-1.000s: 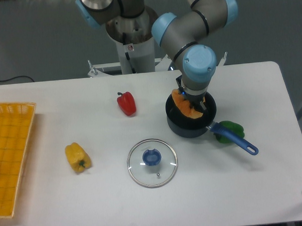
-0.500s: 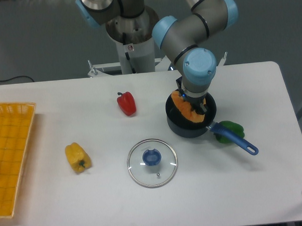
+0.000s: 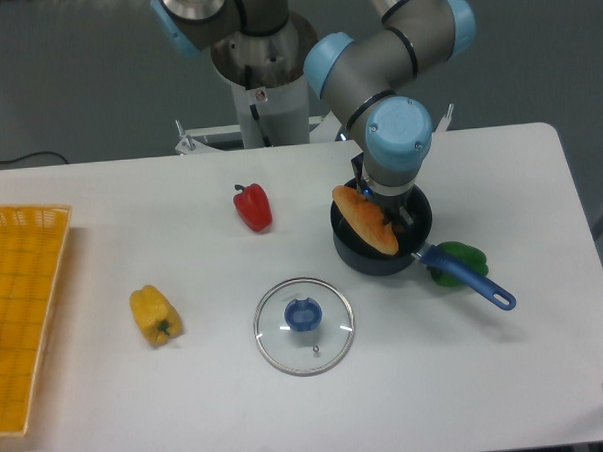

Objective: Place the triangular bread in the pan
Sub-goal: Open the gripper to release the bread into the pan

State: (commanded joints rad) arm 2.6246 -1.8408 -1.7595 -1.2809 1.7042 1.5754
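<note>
One relation settles the next move: the triangular bread [image 3: 365, 220] lies in the left side of the pan [image 3: 382, 244], its long axis running from upper left to lower right, mostly in the bowl with only its upper-left tip at the rim. Just behind it, the end effector [image 3: 385, 208] hangs over the pan on the desk [image 3: 508, 377]; the wrist hides whether its fingers are parted or clamped.

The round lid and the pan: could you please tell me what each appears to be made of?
The round lid looks like clear glass with a metal rim: the table shows through it, and its knob looks blue plastic. The pan looks like dark matte coated metal or plastic; its bright blue handle seems plastic.
</note>
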